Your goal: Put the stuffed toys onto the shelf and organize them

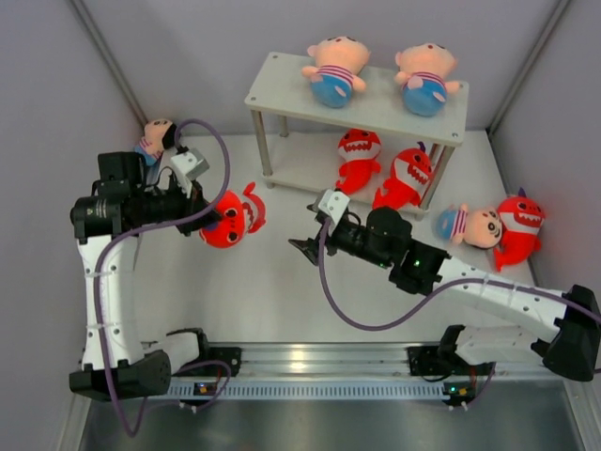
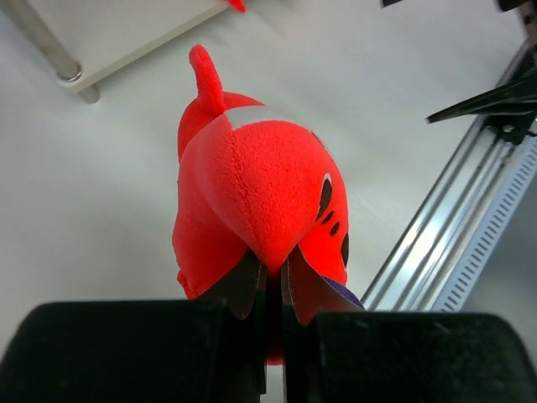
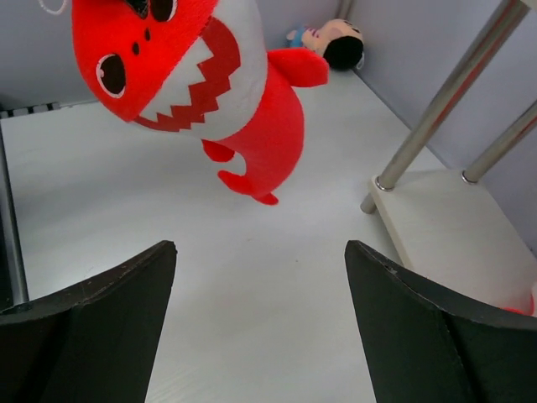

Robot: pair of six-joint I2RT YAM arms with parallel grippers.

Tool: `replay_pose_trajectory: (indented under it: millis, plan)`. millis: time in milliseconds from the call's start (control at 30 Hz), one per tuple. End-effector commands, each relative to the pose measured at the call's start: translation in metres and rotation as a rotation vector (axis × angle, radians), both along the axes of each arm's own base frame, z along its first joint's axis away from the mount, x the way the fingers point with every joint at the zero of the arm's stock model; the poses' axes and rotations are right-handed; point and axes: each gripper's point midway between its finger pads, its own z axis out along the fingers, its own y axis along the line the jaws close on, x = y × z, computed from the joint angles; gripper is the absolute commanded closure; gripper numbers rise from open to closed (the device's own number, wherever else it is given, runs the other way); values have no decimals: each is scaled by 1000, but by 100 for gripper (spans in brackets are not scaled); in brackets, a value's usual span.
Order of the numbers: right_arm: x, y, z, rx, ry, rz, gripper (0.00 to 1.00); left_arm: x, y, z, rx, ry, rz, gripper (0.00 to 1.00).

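Shelf at the top middle of the top view, with two dolls, first doll and second doll, lying side by side on the upper board. Two red sharks on the lower board, first shark just beside second shark. Middle left: held shark pinched tight in the left gripper, up off the white table. In the left wrist view, black fingers pressed together on its red fur. In the middle, right gripper spread wide, nothing in it, in front of the shelf. At the right edge, side doll touching side shark on the table. Upper left corner, corner doll lying by the wall. In the right wrist view, white toothy mouth of the held shark at the upper left, corner doll far behind it.
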Motion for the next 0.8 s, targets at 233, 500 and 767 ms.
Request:
replay_pose_trajectory:
  millis: [233, 500, 767]
  plan:
    - [-18, 20, 2, 132, -88, 103, 14, -77, -48, 31, -277, 138, -196, 100]
    - [27, 39, 15, 166, -79, 80, 14, -79, -48, 30, -255, 129, -191, 100]
    - [42, 60, -5, 121, -53, 105, 35, -77, -48, 27, -250, 136, -204, 100]
